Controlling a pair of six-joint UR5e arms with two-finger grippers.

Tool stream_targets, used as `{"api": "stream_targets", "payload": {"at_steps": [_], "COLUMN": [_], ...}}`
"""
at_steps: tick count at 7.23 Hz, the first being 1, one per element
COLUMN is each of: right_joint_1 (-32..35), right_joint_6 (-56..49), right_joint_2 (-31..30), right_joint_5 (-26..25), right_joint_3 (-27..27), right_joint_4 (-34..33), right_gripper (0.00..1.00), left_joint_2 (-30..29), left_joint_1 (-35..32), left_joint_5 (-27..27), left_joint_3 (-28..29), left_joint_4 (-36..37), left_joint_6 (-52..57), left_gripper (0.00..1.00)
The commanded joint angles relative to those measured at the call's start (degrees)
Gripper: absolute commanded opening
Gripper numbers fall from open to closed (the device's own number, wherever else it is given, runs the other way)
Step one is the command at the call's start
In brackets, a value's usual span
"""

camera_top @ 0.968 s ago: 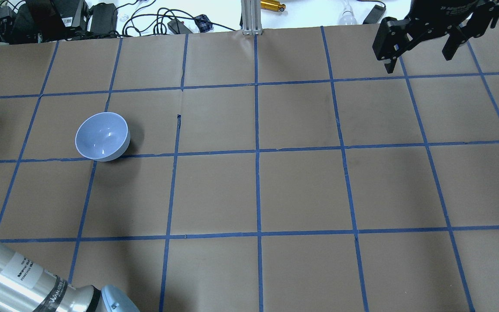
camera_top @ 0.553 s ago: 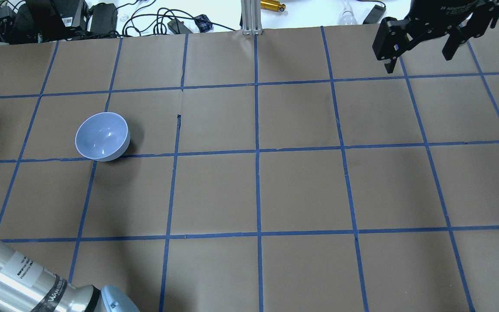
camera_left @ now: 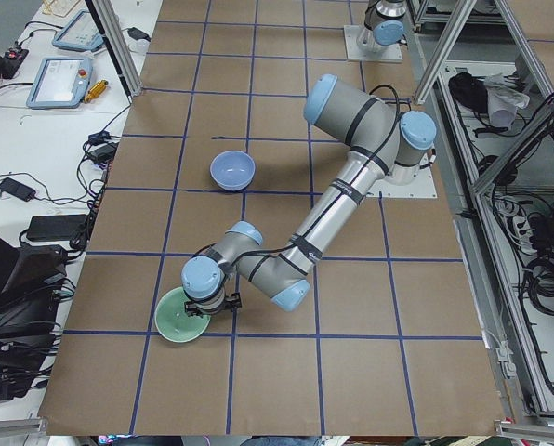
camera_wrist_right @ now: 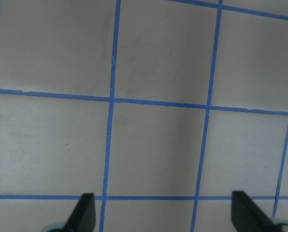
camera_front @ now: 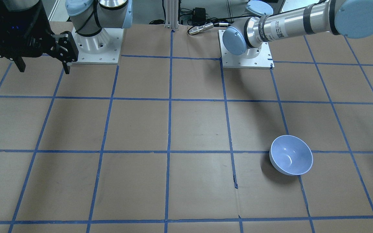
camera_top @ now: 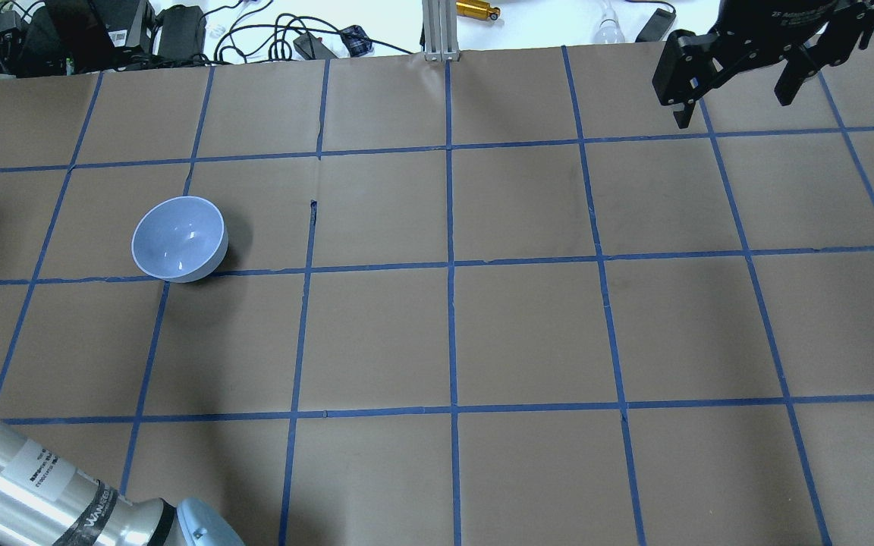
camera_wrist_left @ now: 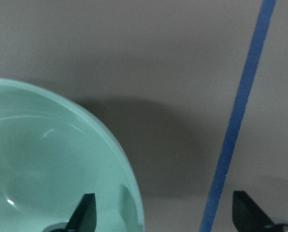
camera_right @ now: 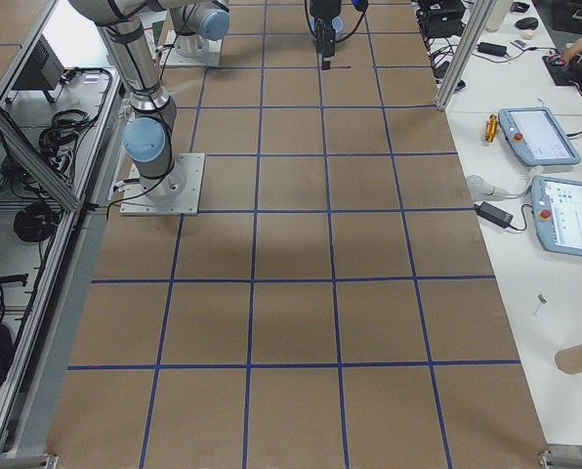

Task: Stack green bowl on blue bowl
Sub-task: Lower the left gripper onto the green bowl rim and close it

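Left gripper (camera_wrist_left: pixel 165 216) spread over the green bowl's (camera_wrist_left: pixel 52 169) rim, blue bowl (camera_top: pixel 179 239) well apart.

The green bowl sits mouth-up at the left edge of the overhead view, cut by the frame, and low left in the left-side view. Being round, it has no long axis. In the wrist view one fingertip (camera_wrist_left: pixel 86 212) shows over its inside and the other over the brown table (camera_wrist_left: pixel 182 72). The blue bowl stands mouth-up left of centre. The right gripper (camera_top: pixel 733 102) hangs at upper right, jaws apart, holding nothing.
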Motion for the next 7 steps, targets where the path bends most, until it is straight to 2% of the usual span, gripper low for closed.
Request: {"api": "stream_targets", "payload": {"at_steps": [1,2,4,7], "right_joint_1": [0.0,0.0,0.0,0.0], "right_joint_6": [0.0,0.0,0.0,0.0], "right_joint_2": [0.0,0.0,0.0,0.0], "right_joint_5": [0.0,0.0,0.0,0.0], "right_joint_3": [0.0,0.0,0.0,0.0], "right_joint_4": [0.0,0.0,0.0,0.0], "right_gripper": [1.0,1.0,1.0,1.0], "left_joint_2": [0.06,0.32,0.5,0.59], "left_joint_1": [-0.09,-0.17,-0.35,-0.53], "left_joint_5": [0.1,0.1,0.1,0.1], "left_joint_3": [-0.09,-0.26,-0.44,-0.44], "left_joint_4": [0.09,0.17,0.26,0.26], "left_joint_6": [0.0,0.17,0.7,0.87], "left_gripper": [0.35,0.21,0.06,0.0]}}
